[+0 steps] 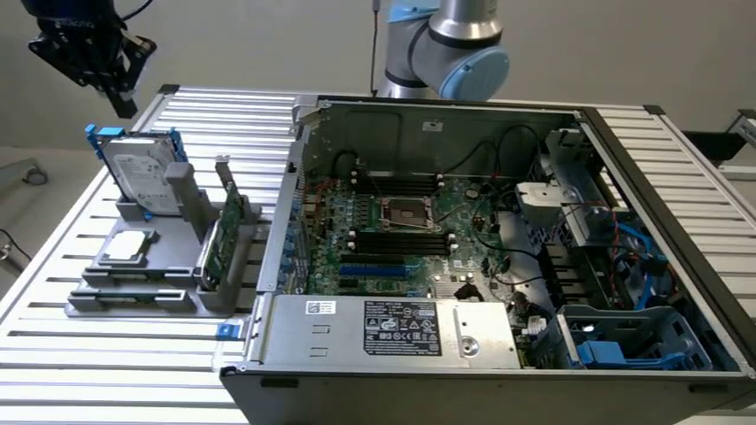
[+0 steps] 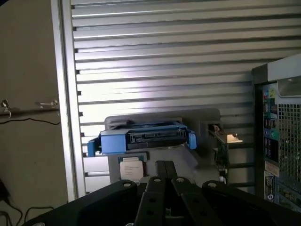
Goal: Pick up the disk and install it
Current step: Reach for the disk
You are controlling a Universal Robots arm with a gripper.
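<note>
The disk, a silver-grey drive with a white label in a bright blue carrier, stands upright in a grey holder at the exterior view's left. My gripper hangs in the air above it, a little to its left, with the fingers shut together and nothing between them. In the wrist view the disk shows edge-on from above, with the shut gripper pointing toward it and well apart from it.
The grey holder also carries a small square silver chip and a thin green circuit card. An open computer case with motherboard, cables and blue drive bays sits on the slatted aluminium table.
</note>
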